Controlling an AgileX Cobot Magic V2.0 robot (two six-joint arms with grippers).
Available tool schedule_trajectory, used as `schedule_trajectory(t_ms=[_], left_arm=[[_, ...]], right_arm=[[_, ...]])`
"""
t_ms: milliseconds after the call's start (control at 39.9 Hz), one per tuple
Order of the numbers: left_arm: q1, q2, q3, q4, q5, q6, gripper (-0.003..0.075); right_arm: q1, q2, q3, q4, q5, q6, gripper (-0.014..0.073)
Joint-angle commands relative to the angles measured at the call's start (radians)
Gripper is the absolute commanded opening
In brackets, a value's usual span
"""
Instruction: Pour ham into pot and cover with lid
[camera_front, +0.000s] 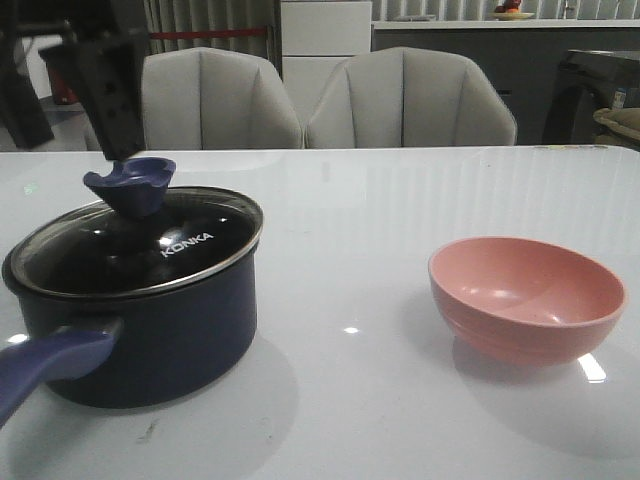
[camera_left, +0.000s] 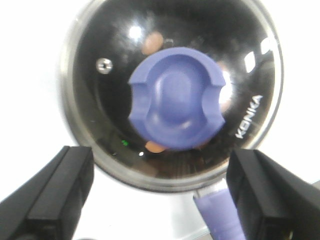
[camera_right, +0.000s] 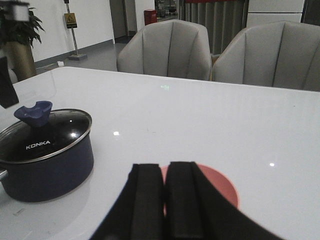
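While my right gripper (camera_right: 165, 205) sits closed on the near side of the pink plastic bowl (camera_front: 527, 297), I see orange-red ham pieces (camera_left: 151, 42) under the glass lid (camera_front: 150, 243) covering the navy pot (camera_front: 150, 330), left gripper (camera_left: 160, 192) spread wide above

Two grey upholstered chairs (camera_front: 220, 100) (camera_front: 410, 98) stand side by side behind the glossy white table (camera_front: 350, 200), which mirrors small ceiling lights. Beyond them are a white cabinet (camera_front: 325, 40) and a counter (camera_front: 450, 30). A potted plant (camera_right: 20, 40) stands near the pale wall (camera_right: 90, 20).
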Motion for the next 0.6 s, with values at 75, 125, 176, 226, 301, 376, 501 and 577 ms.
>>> schedule_trajectory(t_ms=[75,125,176,226,301,376,501,577], left_arm=[[-0.005,-0.211,0.013,0.065,0.06,-0.007,0.0558],[-0.005,-0.274,0.035,0.087,0.058,-0.007,0.0547],[-0.005,-0.332,0.063,0.11,0.046,-0.012,0.0529],[-0.005,-0.399,0.091,0.117,0.016,-0.014,0.0508],[-0.005,-0.488,0.14,0.117,-0.041,-0.016,0.0481],[-0.005,-0.583,0.198,0.12,-0.098,-0.029,0.0457],[-0.005,-0.736,0.302,0.122,-0.198,-0.03,0.0414],[-0.005,-0.824,0.367,0.124,-0.268,-0.03,0.0386]], right_arm=[[0.001,0.008,-0.025,0.009,-0.067,-0.01,0.0159],[0.001,0.008,-0.025,0.009,-0.067,-0.01,0.0159],[0.001,0.008,-0.025,0.009,-0.067,-0.01,0.0159],[0.001,0.008,-0.025,0.009,-0.067,-0.01,0.0159],[0.001,0.008,-0.025,0.009,-0.068,-0.01,0.0159],[0.001,0.008,-0.025,0.009,-0.068,-0.01,0.0159],[0.001,0.008,-0.025,0.009,-0.068,-0.01,0.0159],[0.001,0.008,-0.025,0.009,-0.068,-0.01,0.0159]])
